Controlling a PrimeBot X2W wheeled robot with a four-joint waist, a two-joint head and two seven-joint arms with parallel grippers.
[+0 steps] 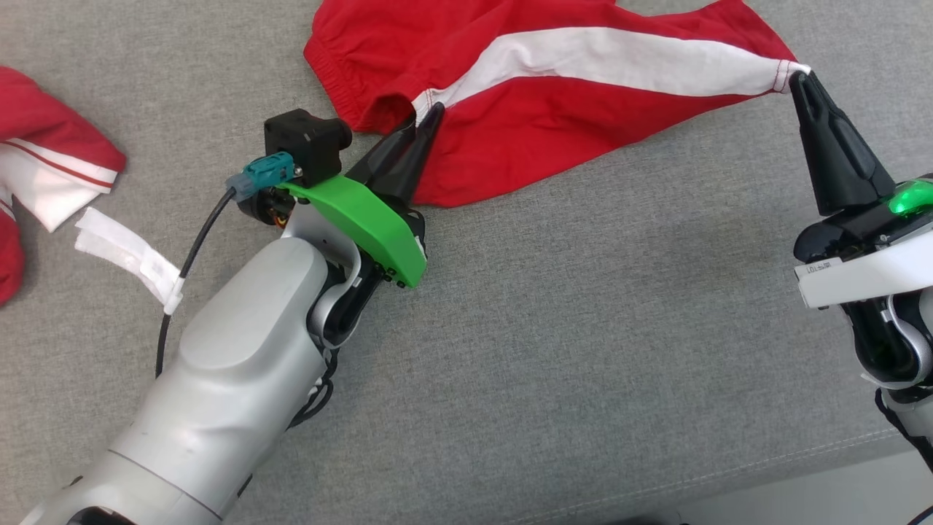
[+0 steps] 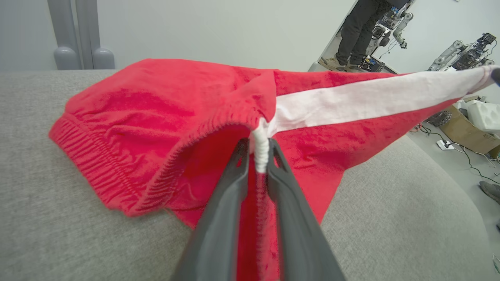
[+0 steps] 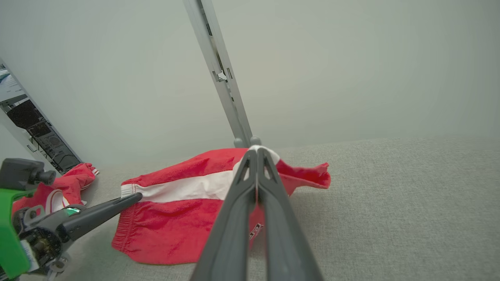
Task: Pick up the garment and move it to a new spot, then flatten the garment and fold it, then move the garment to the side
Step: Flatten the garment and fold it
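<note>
The garment (image 1: pixel 554 109) is a pair of red shorts with a broad white stripe, stretched across the grey cushion (image 1: pixel 583 328). My left gripper (image 1: pixel 430 117) is shut on the garment's elastic waistband where the white stripe starts; in the left wrist view the white fabric (image 2: pixel 261 156) is pinched between the two fingers. My right gripper (image 1: pixel 798 76) is shut on the far end of the stripe, at the leg hem, holding it slightly raised. In the right wrist view the fingertips (image 3: pixel 257 152) meet on white cloth, and the left gripper (image 3: pixel 134 197) comes in from the left.
Another red and white garment (image 1: pixel 44 168) lies at the far left, with a white fabric strip (image 1: pixel 127 251) and my arm's black cable (image 1: pixel 193 248) beside it. The cushion's front seam (image 1: pixel 802 452) runs along the lower right. A person's legs (image 2: pixel 355 31) stand beyond the cushion.
</note>
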